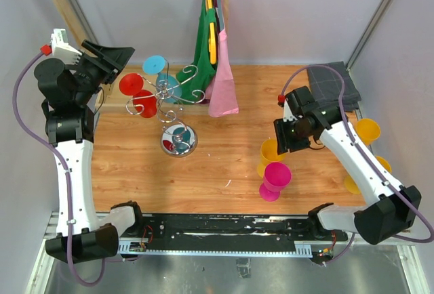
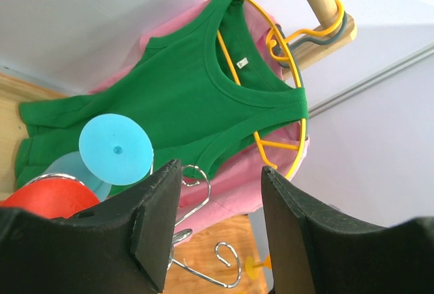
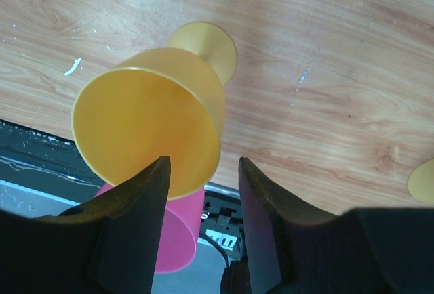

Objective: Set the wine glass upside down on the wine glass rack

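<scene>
The chrome wine glass rack [image 1: 171, 101] stands at the back left on its round mirror base [image 1: 179, 140]. A red glass [image 1: 136, 92] and a blue glass [image 1: 160, 70] hang upside down on its hooks. My left gripper [image 1: 116, 57] is open and empty, raised just left of them. In the left wrist view its open jaws [image 2: 220, 172] frame a curled hook [image 2: 234, 260], with the blue glass foot [image 2: 115, 148] and the red glass [image 2: 47, 196] at left. My right gripper [image 1: 290, 135] is open above an upright yellow glass [image 1: 270, 153]. The right wrist view shows that yellow glass [image 3: 152, 121] just past the open jaws [image 3: 203, 175].
A pink glass [image 1: 275, 179] stands in front of the yellow one and also shows in the right wrist view [image 3: 173, 240]. More yellow glasses [image 1: 367, 131] stand at the right, by a dark folded cloth [image 1: 333, 82]. A green top [image 1: 203, 43] and a pink garment [image 1: 222, 84] hang from the wooden rail behind the rack.
</scene>
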Action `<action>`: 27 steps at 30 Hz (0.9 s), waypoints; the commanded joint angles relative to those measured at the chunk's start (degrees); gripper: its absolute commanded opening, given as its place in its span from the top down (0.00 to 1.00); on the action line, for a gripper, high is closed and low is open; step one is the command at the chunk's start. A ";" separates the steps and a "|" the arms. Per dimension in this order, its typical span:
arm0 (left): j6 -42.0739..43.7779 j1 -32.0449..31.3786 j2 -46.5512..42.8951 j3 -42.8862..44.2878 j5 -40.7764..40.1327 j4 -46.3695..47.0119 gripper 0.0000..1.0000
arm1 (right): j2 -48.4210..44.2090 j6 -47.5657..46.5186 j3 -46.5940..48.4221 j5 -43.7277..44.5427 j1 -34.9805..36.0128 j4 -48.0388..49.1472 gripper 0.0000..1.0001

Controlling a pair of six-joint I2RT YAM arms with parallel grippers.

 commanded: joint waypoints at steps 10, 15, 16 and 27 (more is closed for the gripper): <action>1.08 0.23 -1.12 -0.38 0.77 0.80 0.44 | 3.41 -0.29 -2.46 1.17 0.82 4.17 0.77; 0.94 0.23 -0.81 -0.17 0.91 1.03 0.44 | 3.31 0.11 -1.81 2.80 0.79 4.12 0.98; 0.76 0.26 -0.71 -0.15 0.99 1.11 0.44 | 3.13 0.35 -1.39 3.38 0.79 3.91 0.99; -0.72 0.23 0.43 0.20 2.46 2.45 0.44 | -4.42 2.78 11.90 14.52 0.77 6.61 0.99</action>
